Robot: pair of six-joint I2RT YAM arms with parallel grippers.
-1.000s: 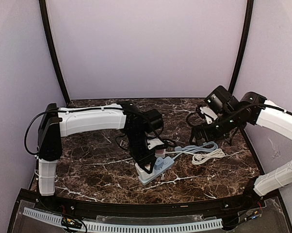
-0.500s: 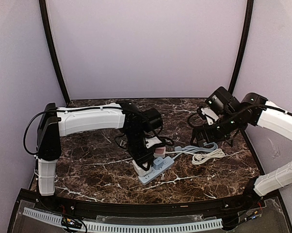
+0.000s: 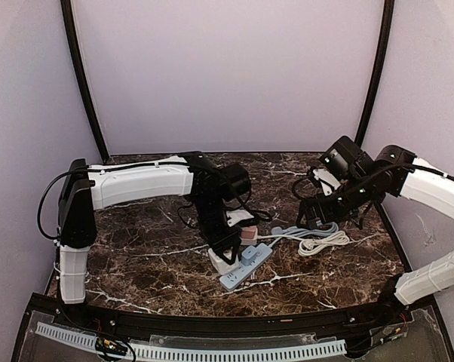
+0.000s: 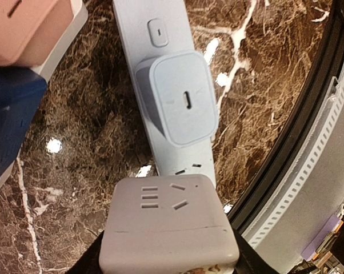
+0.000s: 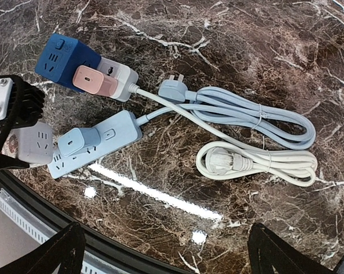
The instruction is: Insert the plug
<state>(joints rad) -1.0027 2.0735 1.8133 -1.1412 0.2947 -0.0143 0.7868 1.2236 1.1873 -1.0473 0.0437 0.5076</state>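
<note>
The left hand is clamped on a white cube socket just beside the pale blue power strip, which lies near the middle of the surface's near edge with the blue charger plug seated in it, while the right hand hangs spread wide and empty over the coiled blue cord.

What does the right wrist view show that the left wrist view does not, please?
Only the right wrist view shows the coiled light blue cable, the coiled white cable and the loose plug. The left wrist view adds no new object, only a closer look at the strip's free slots. Both show the power strip with its blue charger, the white cube, pink charger and navy cube.
</note>
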